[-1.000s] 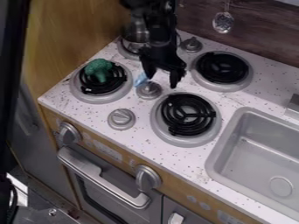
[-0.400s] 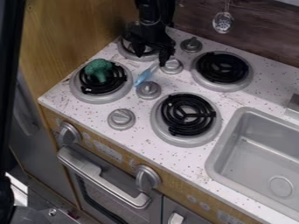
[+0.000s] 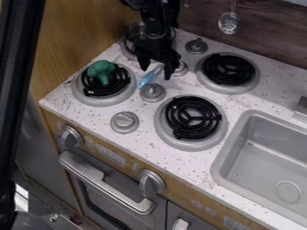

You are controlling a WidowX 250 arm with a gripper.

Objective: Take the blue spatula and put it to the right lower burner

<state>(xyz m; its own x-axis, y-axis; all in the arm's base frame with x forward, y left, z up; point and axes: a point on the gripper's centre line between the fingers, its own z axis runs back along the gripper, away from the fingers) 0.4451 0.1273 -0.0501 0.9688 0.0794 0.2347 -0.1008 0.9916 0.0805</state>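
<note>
I have the end effector hanging down over the left part of the table, near its back left corner, with the arm coming in from the top edge of my view. Its two fingers stand apart. The spatula is below them, its pale handle running up toward the space between the tips; whether either one touches it, I cannot tell. Its blue end points toward the table's front edge and sits just beside a round knob, between that and the left lower burner.

The right lower burner is nearer the front edge, between that knob and the sink, with the spatula well apart from it. Broccoli rests on the left lower burner, close to the left edge. A pot is at the back left corner, partly hidden behind the end effector. The right upper burner is toward the back edge, and the sink is set into the right side of the table. Past the back edge, I see a slotted spoon hanging against the wall. Below the front edge is the oven handle.
</note>
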